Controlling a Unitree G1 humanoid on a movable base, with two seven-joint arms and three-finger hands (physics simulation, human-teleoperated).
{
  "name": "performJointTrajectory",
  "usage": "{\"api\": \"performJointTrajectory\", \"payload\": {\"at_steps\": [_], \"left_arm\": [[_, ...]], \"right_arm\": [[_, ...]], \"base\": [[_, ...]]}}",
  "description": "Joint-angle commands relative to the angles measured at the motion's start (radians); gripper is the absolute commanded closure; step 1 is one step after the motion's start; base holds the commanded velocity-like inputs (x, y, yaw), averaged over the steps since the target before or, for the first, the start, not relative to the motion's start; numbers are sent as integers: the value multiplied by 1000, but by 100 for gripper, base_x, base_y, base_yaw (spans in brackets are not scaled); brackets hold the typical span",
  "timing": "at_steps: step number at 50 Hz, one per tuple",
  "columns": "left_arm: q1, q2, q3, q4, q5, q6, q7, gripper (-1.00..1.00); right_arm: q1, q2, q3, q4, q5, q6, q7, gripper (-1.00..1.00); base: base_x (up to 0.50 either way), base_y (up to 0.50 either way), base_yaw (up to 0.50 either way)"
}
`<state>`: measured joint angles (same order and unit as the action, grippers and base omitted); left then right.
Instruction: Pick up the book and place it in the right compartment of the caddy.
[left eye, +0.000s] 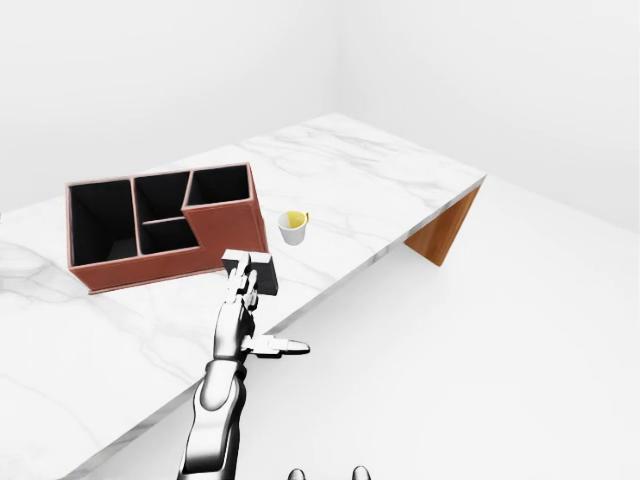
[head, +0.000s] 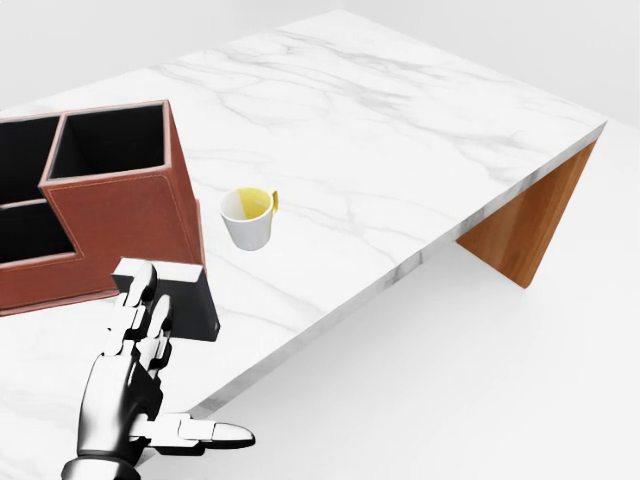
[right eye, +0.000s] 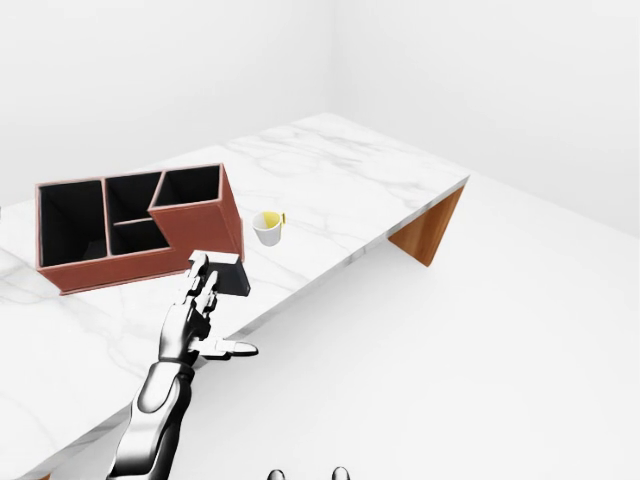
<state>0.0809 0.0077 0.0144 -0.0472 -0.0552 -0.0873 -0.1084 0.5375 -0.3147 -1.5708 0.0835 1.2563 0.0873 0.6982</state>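
The black book (head: 187, 300), with a pale page edge on top, stands tilted on the marble table (head: 400, 130) close to its near edge, just below the caddy. The red-brown caddy (head: 120, 215) is at the head view's left; its tall right compartment (head: 110, 140) is dark inside. My left hand (head: 165, 365) reaches up from the bottom left, seen from the back. Its straight fingers (head: 140, 310) overlap the book's left side and the thumb sticks out to the right, so the hand is open. The right hand does not show.
A white mug (head: 247, 217) with a yellow inside stands right of the caddy. The table's edge runs diagonally to a wooden leg (head: 530, 225) at the right. The eye views show the caddy's lower left compartments (left eye: 110, 225) and white floor below the table.
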Motion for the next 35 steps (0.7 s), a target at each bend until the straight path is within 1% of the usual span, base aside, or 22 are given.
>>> {"api": "performJointTrajectory", "payload": {"at_steps": [1,28,35], "left_arm": [[1,0,0,-3,-2,0,-1,-100],[5,0,-3,-10,0,0,-4,-100],[6,0,-4,-3,2,0,-5,-100]], "right_arm": [[1,-1,0,0,1,0,0,-100],[-1,-1,0,2,0,0,0,-100],[1,-3,0,7,4,0,0,-100]], "base": [[12,16,0],[12,16,0],[1,1,0]]}}
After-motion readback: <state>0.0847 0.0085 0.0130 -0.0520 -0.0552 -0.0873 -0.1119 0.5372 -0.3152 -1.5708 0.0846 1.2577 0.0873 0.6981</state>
